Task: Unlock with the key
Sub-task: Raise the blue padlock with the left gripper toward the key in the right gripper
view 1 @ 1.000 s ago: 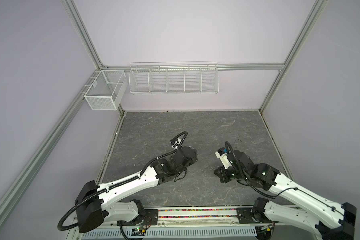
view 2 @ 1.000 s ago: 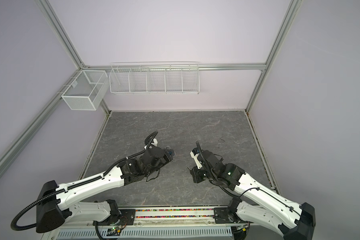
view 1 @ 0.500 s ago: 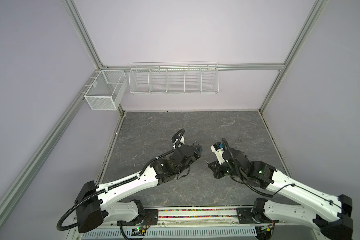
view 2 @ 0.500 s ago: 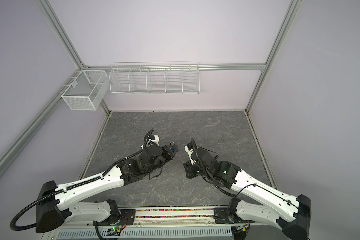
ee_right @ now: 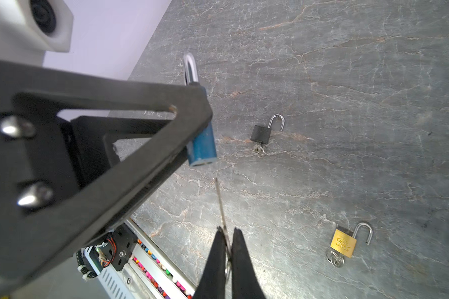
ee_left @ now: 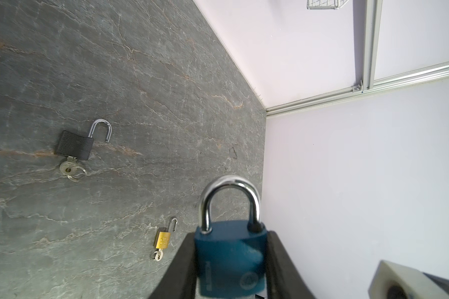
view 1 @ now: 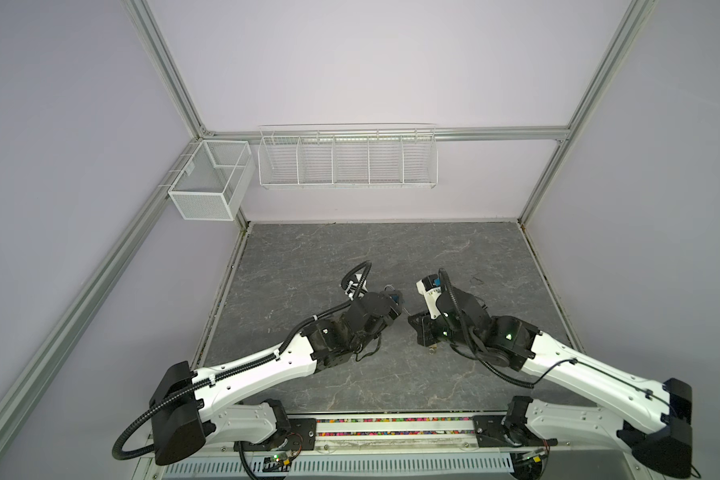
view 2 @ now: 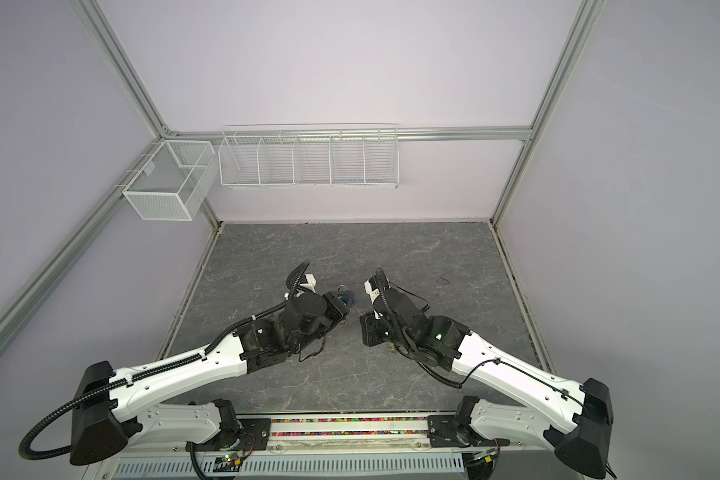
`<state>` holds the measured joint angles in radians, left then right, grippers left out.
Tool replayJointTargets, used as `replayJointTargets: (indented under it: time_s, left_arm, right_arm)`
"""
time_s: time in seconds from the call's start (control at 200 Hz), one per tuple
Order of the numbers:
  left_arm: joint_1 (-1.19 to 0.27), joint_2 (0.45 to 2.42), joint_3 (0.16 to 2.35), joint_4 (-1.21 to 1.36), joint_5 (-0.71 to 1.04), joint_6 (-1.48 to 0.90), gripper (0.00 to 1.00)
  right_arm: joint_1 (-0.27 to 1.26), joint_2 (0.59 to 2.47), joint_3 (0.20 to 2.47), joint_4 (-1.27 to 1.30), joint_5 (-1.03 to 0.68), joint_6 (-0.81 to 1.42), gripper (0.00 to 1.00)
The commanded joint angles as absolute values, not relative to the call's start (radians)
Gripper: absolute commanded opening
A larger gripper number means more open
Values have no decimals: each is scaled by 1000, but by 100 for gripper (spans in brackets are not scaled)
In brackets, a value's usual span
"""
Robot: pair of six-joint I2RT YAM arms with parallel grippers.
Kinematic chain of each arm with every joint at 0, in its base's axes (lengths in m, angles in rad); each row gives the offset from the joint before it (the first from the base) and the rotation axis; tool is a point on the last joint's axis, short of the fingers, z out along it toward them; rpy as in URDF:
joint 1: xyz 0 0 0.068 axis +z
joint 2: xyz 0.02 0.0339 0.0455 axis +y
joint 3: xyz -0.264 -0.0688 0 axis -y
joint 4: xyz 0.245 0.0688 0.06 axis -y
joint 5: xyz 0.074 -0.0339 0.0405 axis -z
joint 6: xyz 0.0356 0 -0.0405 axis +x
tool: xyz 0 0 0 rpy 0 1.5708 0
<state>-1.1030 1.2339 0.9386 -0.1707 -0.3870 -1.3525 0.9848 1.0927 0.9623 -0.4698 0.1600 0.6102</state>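
3 padlocks: blue, blk, brass; 3 keys; 2 wire baskets.

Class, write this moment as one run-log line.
left pincer: shut on blue padlock | right pincer: shut on key | key: not yet in padlock

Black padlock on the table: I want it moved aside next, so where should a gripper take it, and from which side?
I'd take the black padlock by its body, from above, jaws across the two side edges. It lies flat on the table, the open shackle juts from one end and the key from the other, so only the side edges are free.
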Motion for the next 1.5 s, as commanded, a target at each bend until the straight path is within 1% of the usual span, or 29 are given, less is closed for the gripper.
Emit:
replayJointTargets:
  time_s: [0.0,0.805,1.09,1.314,1.389,1.494]
  left_arm:
    - [-1110,1226,952,-160,-414,-1362,0]
    - [-1110,1246,952,-164,-409,-1357,0]
    - [-1112,1256,962,-154,-380,-1361,0]
    - [-1130,1258,957,-122,-346,-1381,0]
    - [-1140,1252,962,-116,-341,-1379,0]
    - [-1141,1249,963,-97,-310,-1368,0]
  right_arm:
    - [990,1105,989,-423,163,632,7]
    - [990,1128,1008,-397,168,628,7]
    - [991,1175,1022,-408,199,620,7]
    - [985,1155,1026,-359,196,621,6]
    - [974,1154,1024,-347,180,629,6]
    - [956,1135,1005,-272,96,636,6]
